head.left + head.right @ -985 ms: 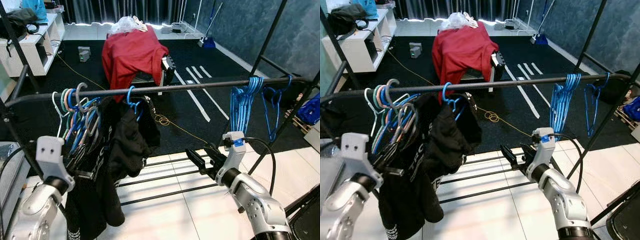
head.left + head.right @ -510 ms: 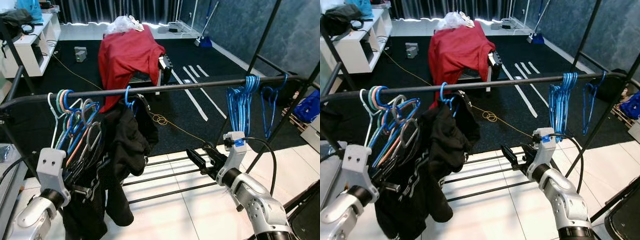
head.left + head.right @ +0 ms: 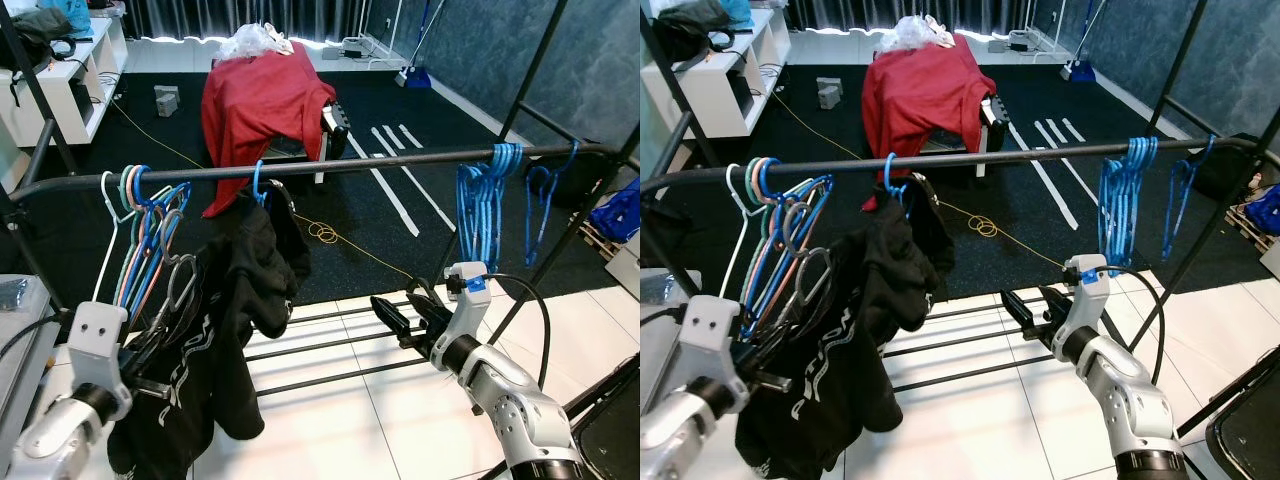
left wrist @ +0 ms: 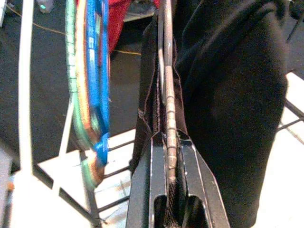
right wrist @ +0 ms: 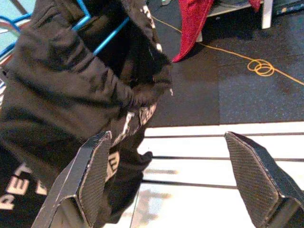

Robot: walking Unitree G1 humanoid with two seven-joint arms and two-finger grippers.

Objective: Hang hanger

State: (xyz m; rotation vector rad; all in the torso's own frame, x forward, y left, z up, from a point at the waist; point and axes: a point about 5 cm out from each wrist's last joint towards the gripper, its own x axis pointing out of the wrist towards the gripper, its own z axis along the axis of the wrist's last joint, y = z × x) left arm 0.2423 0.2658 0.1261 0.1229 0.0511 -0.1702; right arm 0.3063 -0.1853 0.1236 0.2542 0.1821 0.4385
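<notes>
Beneath rail point(image 3: 330, 168), left end effector point(image 4: 168, 156) apparently clamps grey hanger point(image 4: 167, 85).

Black horizontal metal rail point(image 3: 380, 164): bare stretch between hanging black garment point(image 3: 240, 290) and bunch of blue plastic hangers point(image 3: 480, 205), open passage. Left end crowded by multicoloured hangers point(image 3: 140, 230).

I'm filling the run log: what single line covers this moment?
left gripper: shut on grey hanger with black garment | right gripper: open, beside garment | rail: hanger not hooked on yet
</notes>
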